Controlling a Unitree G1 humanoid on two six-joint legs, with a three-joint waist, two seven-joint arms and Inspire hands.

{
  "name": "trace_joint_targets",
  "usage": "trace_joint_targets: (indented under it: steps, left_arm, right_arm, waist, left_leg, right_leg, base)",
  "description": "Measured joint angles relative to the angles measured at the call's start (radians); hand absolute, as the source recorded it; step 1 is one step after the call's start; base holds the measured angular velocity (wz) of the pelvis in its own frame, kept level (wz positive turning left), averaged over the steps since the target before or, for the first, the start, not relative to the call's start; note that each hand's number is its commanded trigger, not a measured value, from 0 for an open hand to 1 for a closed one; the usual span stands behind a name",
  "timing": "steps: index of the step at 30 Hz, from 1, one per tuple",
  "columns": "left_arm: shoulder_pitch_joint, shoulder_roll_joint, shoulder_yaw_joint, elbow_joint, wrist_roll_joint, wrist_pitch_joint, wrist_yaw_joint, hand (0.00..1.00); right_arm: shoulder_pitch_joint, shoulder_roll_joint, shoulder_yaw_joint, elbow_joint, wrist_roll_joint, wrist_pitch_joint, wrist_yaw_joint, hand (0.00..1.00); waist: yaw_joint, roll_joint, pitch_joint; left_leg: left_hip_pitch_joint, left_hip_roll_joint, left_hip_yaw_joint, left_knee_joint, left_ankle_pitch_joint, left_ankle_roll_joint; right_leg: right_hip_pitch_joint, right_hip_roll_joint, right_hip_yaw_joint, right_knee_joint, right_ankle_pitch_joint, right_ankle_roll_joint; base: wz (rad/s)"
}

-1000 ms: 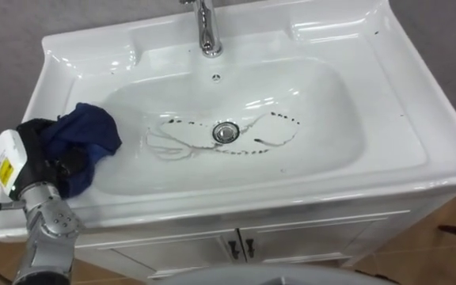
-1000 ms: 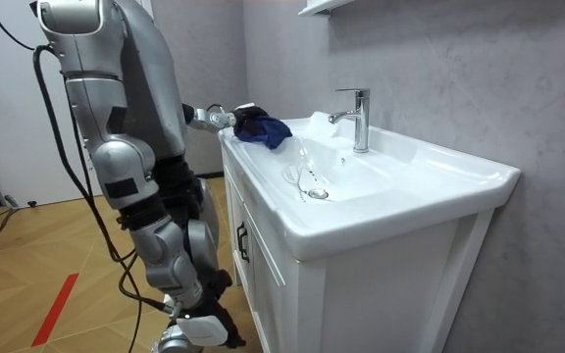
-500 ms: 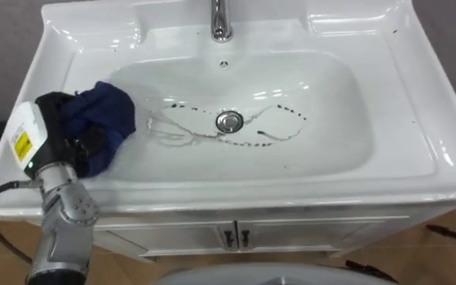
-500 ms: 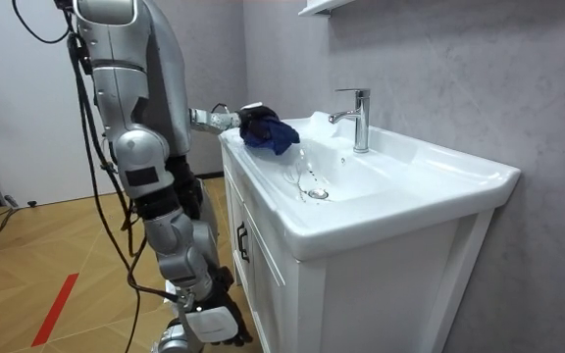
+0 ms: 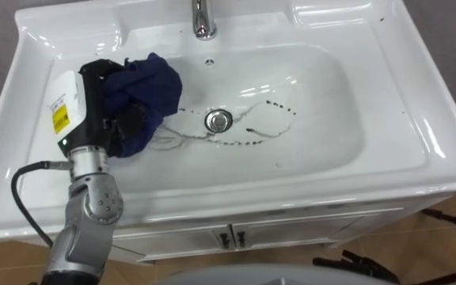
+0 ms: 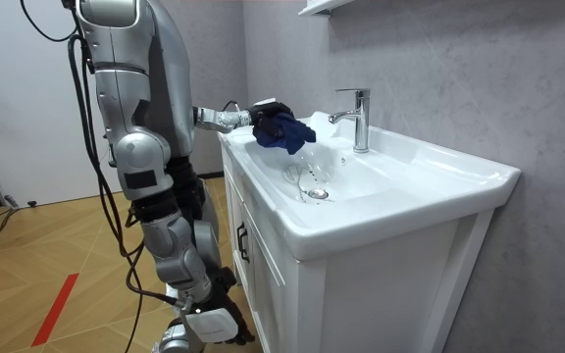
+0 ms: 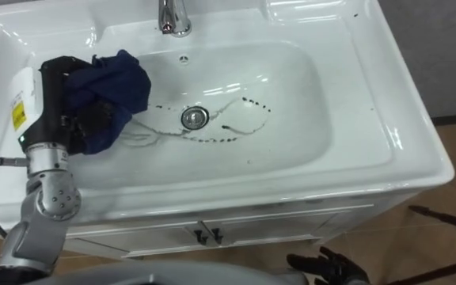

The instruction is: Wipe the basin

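A white basin [image 5: 386,119] [image 7: 355,111] [image 6: 430,176] carries dark squiggly marks [image 5: 253,134] [image 7: 228,131] around its drain [image 5: 218,120] [image 7: 195,118]. My left hand [image 5: 101,107] [image 7: 62,103] [image 6: 261,108] is shut on a bunched dark blue cloth [image 5: 145,91] [image 7: 109,91] [image 6: 284,130]. It holds the cloth over the basin's left part, just left of the drain and near the marks. In the room view I stand upright at the basin's front with the left arm stretched over it.
A chrome tap [image 5: 203,20] [image 7: 172,17] [image 6: 359,118] rises at the basin's back edge, with a small overflow hole [image 5: 209,61] below it. White cabinet doors with dark handles [image 5: 229,236] sit under the basin. Wooden floor [image 6: 47,265] lies behind me.
My left hand has carried the cloth from the basin's left rim inward and toward the tap, closer to the drain. The eye views have shifted as my head moved.
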Motion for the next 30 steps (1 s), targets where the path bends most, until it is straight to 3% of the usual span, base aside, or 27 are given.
trace_joint_targets:
  steps: [15, 23, 24, 28, 30]
  left_arm:
    - [-0.001, 0.007, -0.068, 0.032, 0.139, 0.005, 0.001, 1.0]
    - [-0.002, 0.017, -0.069, 0.174, 0.165, 0.069, -0.028, 1.0]
    - [-0.003, 0.017, -0.069, 0.183, 0.165, 0.069, -0.029, 1.0]
    - [-0.008, 0.018, -0.067, 0.266, 0.17, 0.086, -0.056, 1.0]
    - [-0.007, 0.019, -0.061, 0.288, 0.184, 0.098, -0.075, 1.0]
  right_arm:
    - [-0.009, 0.0, 0.018, 0.02, 0.02, 0.005, -0.003, 0.0]
    - [-0.008, 0.0, 0.016, -0.004, 0.02, 0.026, -0.022, 0.0]
    - [-0.007, -0.002, 0.016, -0.003, 0.02, 0.027, -0.022, 0.0]
    - [-0.004, -0.021, 0.016, -0.011, 0.02, 0.038, -0.022, 0.0]
    - [-0.001, -0.023, 0.016, -0.026, 0.02, 0.042, -0.022, 0.0]
  waist:
    - [-0.002, -0.005, -0.0041]
    - [-0.027, 0.006, -0.0132]
    - [-0.026, 0.004, -0.0111]
    - [-0.026, 0.032, -0.0077]
    - [-0.026, 0.032, -0.0082]
  left_leg:
    - [0.004, 0.003, 0.017, -0.001, 0.0, 0.0]
    - [-0.015, 0.005, 0.023, 0.002, 0.0, 0.0]
    - [-0.012, 0.005, 0.025, 0.001, 0.0, 0.0]
    - [0.014, 0.006, 0.042, -0.016, 0.001, 0.001]
    - [0.02, 0.007, 0.045, -0.019, 0.003, 0.001]
  right_leg:
    - [-0.013, 0.0, 0.023, 0.016, 0.0, -0.001]
    - [-0.037, 0.001, 0.03, 0.021, 0.006, -0.001]
    - [-0.034, 0.001, 0.031, 0.02, 0.006, -0.001]
    - [-0.026, 0.002, 0.051, 0.02, 0.006, -0.001]
    - [-0.025, 0.002, 0.055, 0.023, 0.006, -0.001]
  base:
    - [-0.03]
    - [-0.01]
    - [-0.05]
    - [-0.13]
    - [-0.06]
